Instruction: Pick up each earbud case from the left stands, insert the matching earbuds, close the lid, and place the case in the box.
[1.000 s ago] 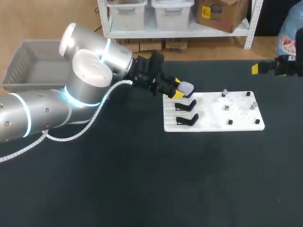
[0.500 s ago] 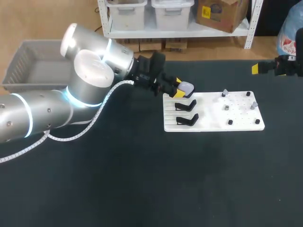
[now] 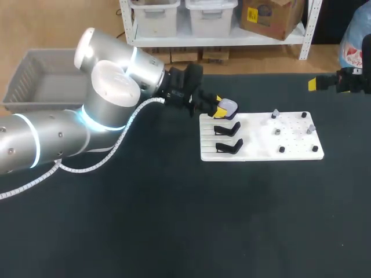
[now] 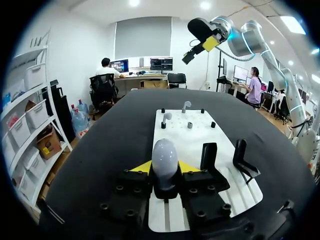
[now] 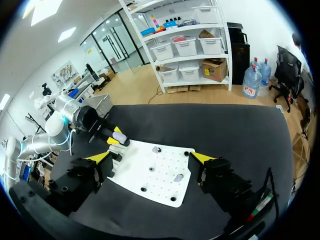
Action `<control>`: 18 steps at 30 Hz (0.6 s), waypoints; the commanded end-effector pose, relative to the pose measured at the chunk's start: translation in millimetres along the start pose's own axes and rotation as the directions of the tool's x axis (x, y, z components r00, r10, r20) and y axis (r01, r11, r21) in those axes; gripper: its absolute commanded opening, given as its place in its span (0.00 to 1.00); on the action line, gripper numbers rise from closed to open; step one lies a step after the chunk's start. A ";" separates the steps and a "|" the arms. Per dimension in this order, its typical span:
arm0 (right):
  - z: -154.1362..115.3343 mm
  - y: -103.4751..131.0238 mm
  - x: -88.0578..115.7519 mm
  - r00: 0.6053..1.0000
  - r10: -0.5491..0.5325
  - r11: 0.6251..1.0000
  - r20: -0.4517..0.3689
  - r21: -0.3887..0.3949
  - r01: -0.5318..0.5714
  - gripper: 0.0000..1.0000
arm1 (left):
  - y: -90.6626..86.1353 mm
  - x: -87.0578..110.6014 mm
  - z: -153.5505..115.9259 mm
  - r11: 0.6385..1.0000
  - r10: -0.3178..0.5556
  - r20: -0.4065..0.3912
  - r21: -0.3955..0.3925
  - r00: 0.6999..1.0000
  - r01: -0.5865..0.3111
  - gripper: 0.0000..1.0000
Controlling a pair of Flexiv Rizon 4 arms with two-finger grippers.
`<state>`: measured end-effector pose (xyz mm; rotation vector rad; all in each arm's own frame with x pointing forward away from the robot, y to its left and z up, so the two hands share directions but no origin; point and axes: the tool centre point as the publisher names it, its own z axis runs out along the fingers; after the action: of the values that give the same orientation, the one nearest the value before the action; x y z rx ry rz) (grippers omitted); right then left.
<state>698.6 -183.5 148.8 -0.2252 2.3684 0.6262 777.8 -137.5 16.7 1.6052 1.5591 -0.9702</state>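
1 case (image 4: 165,152), clamped in my L gripper (image 4: 165,168) over far-left corner of board (image 3: 261,152). 2 bare black stands (image 3: 227,128) just beside. 1 box (image 3: 35,78) well apart, far left. R gripper (image 5: 151,158) spread wide, holding nothing. Vs 1 s ago: L gripper w/ case barely shifted, R gripper same.

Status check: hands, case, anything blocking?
Left hand shut on case, by board's corner. Right hand open, empty, away from board. Nothing seen blocking way to box.
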 end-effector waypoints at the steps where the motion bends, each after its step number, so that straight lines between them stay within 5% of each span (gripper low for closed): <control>1: -0.6 0.2 0.2 1.000 0.000 1.000 0.000 0.001 0.000 1.00 | -8.4 -4.9 -10.6 1.000 0.015 0.029 -0.028 0.999 -0.014 0.00; 8: -0.6 0.2 0.2 1.000 0.000 1.000 0.000 0.001 0.000 1.00 | -21.8 -30.8 -37.3 0.998 0.023 0.178 -0.060 0.984 -0.012 0.00; 18: -0.6 0.2 0.2 1.000 0.000 1.000 0.000 0.001 0.000 1.00 | -70.8 -75.8 -58.3 0.998 0.053 0.379 -0.043 0.924 -0.040 0.00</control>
<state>698.6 -183.5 148.8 -0.2252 2.3685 0.6262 737.4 -128.7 109.3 1.4052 1.2356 -1.2118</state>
